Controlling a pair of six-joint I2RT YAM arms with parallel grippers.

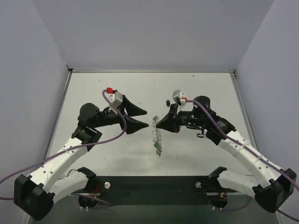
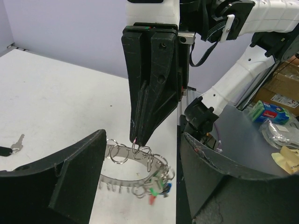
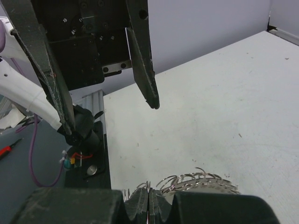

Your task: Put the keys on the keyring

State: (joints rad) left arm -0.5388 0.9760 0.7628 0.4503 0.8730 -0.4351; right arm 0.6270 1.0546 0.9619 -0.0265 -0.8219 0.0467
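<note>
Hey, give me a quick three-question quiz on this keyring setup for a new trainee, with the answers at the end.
1. Multiple choice: which hand pinches the keyring? A, the left hand. B, the right hand. C, neither.
2. True or false: the left hand is open, with its fingertips still short of the keyring.
3. Fill in: the loose key lying apart on the table has a ___ head.

Key: 1 B. 2 true. 3 black.
</note>
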